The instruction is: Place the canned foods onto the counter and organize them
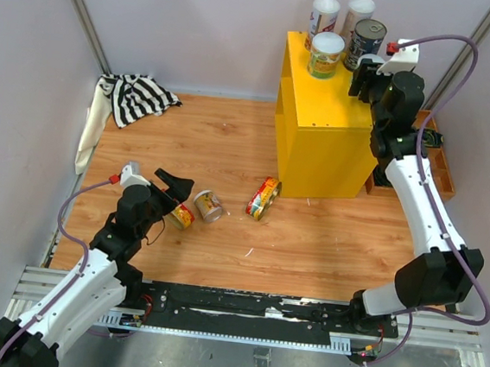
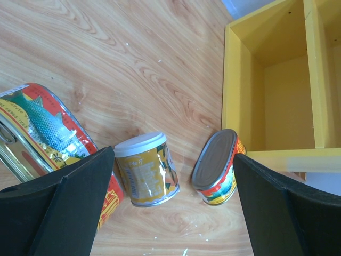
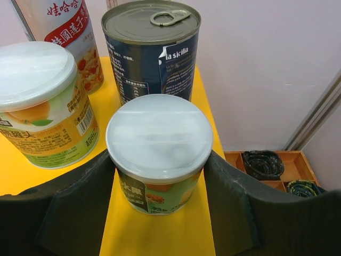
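Three fallen cans (image 1: 263,198) lie sideways.
Our right gripper (image 3: 159,178) clamps an upright white-lidded can (image 3: 157,133) on the counter (image 1: 321,113); left gripper (image 2: 171,160) gapes.

The left white-shelled, black-jointed arm (image 1: 87,294) and its right twin (image 1: 422,196) are shown, each fitted with a looping lilac cable (image 1: 475,58), a small red wrist connector (image 1: 392,48) and broad matte-black fingers (image 3: 69,213).
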